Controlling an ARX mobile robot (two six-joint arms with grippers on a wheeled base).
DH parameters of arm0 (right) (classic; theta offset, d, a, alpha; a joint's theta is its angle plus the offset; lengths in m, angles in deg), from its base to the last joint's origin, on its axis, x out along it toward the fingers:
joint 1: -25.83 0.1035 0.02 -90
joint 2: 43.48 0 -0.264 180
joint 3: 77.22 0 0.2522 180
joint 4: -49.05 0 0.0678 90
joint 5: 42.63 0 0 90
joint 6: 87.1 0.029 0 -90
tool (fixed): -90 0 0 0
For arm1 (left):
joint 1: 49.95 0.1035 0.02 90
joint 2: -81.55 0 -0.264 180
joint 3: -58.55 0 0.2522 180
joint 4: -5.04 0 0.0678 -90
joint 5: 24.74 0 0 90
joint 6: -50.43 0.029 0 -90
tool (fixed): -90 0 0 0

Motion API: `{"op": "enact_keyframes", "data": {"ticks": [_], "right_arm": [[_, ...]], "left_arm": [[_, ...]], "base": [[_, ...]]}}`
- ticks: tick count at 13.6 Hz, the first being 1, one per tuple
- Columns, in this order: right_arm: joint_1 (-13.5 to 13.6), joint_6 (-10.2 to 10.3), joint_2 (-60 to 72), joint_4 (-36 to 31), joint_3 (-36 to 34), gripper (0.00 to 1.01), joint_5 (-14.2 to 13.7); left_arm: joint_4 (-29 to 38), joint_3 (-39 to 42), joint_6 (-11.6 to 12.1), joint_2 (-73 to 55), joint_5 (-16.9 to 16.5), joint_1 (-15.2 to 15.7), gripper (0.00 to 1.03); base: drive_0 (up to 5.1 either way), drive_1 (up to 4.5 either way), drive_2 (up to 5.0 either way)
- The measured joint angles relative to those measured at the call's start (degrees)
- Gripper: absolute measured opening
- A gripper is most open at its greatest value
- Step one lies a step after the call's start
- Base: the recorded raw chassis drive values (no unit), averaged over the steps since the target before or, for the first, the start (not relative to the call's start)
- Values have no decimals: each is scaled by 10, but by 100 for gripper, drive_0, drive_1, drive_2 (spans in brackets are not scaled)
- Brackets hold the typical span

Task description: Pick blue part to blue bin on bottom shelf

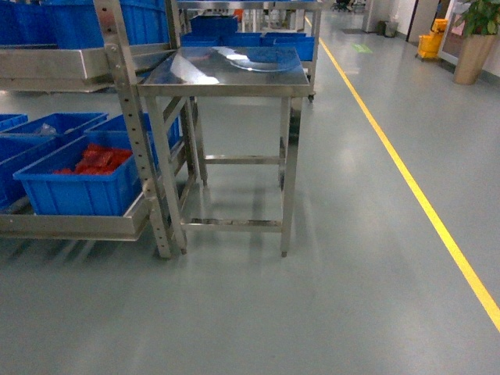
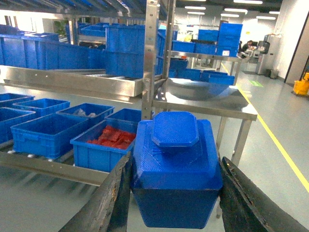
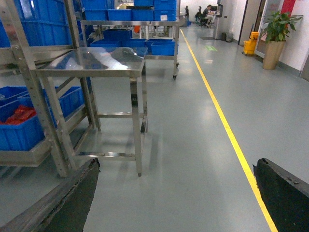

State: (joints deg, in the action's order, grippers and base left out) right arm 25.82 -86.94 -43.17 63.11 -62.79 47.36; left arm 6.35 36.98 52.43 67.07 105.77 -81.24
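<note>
The blue part point(image 2: 176, 169), a chunky faceted block with a raised cap, fills the lower middle of the left wrist view, and my left gripper point(image 2: 176, 163) is shut on it, one dark finger against each side. Beyond it lies the bottom shelf point(image 2: 53, 166), whose steel front rail carries several blue bins: one looks empty point(image 2: 41, 133) and one holds red parts point(image 2: 104, 150). In the head view the shelf rail point(image 1: 70, 226) and the red-filled bin point(image 1: 78, 183) sit at the left; neither gripper shows there. My right gripper point(image 3: 177, 186) is open over bare floor.
A stainless-steel table point(image 1: 226, 78) stands beside the rack's upright post point(image 1: 141, 141). An upper shelf point(image 1: 55, 66) carries more blue bins. A yellow floor line point(image 1: 422, 203) runs along the right, and a potted plant point(image 1: 476, 39) stands far right.
</note>
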Motion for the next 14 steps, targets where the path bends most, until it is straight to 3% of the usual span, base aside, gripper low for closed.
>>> {"op": "enact_keyframes", "data": {"ticks": [14], "right_arm": [[0, 0, 0, -2, 0, 98, 0]], "left_arm": [[2, 0, 0, 0, 0, 0, 42]], "base": [[0, 414, -414]]}}
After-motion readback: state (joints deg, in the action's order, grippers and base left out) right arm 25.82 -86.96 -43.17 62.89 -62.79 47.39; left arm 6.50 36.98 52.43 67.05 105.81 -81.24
